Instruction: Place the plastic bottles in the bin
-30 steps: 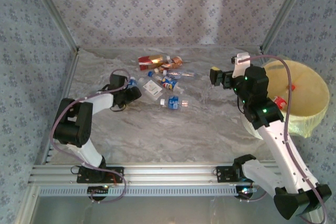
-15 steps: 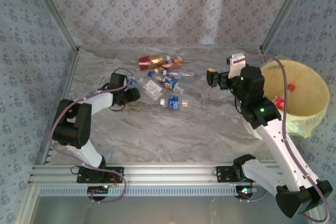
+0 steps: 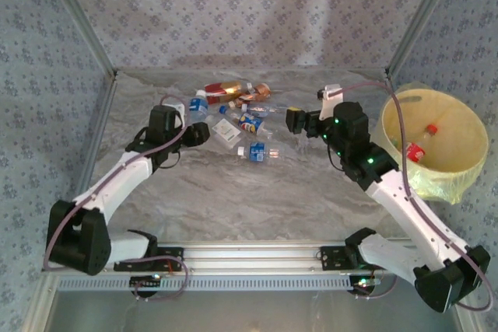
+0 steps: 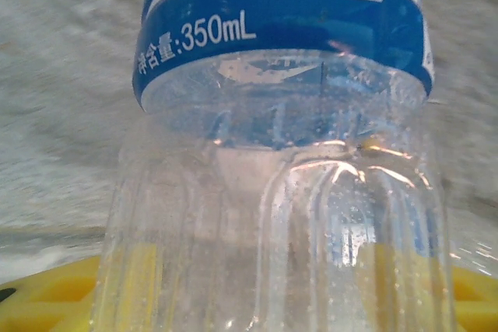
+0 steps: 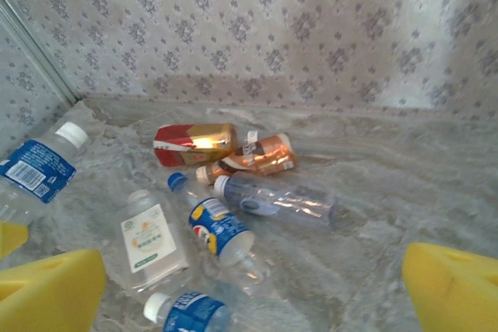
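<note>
two bottles (image 3: 415,152) are already lodged in the bin (image 3: 463,141) at the right. a blue-labelled bottle (image 3: 198,106) is grasped by the left gripper (image 3: 194,120); the right gripper (image 3: 294,120) is spread wide. six loose bottles (image 3: 249,124) are left on the far desk (image 3: 233,192).

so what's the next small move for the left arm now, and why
Probably carry it right, toward the open right gripper. The blue-label bottle sits between the left fingers, close beside the loose bottles on the table, and the bin stands far off to the right. Handing it over should bring it nearer the bin.
</note>
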Tool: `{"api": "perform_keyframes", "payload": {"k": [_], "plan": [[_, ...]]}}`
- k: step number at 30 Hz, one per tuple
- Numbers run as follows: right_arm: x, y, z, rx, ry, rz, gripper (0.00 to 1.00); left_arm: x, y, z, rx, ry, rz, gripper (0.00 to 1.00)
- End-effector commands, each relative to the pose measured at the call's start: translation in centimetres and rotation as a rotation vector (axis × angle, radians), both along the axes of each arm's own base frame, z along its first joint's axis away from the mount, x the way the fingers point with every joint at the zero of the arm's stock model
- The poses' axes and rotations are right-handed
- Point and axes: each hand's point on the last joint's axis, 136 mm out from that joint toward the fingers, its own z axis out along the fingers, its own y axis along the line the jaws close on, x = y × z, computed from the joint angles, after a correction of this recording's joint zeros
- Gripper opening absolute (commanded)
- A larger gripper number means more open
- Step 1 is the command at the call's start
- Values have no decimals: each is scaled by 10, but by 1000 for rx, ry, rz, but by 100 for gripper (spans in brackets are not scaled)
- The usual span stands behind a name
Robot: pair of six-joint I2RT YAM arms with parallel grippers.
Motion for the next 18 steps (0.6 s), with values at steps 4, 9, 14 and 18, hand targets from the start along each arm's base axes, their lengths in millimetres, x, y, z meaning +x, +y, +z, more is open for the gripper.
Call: {"api": "perform_keyframes", "payload": {"k": [4, 9, 14, 18], "plan": [[13, 29, 28, 258, 38, 33, 100, -23, -65, 86, -283, -187, -298, 51], [12, 76, 56, 424, 72, 253, 100, -49, -103, 134, -435, -295, -505, 52], [5, 112, 73, 574, 85, 437, 100, -66, -129, 155, -484, -342, -609, 52], [8, 126, 69, 602, 120, 475, 100, -70, -142, 160, -486, -366, -636, 53]]}}
